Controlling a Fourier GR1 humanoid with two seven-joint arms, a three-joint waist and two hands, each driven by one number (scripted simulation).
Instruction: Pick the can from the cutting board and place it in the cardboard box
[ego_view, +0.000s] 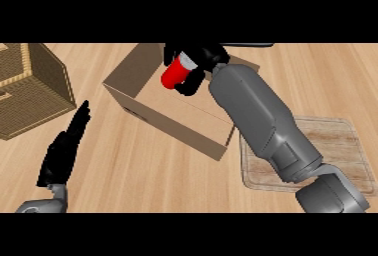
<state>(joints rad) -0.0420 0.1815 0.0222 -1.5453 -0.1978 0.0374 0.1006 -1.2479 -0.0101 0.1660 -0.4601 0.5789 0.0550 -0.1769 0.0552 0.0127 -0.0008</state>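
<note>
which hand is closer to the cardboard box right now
Right. The right hand is over the cardboard box, curled round the red can. The left hand rests open left of it, apart.

Grey segmented forearms; black right hand (193, 56), black left hand (65, 147).

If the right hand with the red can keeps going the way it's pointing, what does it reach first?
The right hand, curled round the can, points up and left over the cardboard box. It would probably meet the box's far flap first, though depth is unclear.
</note>
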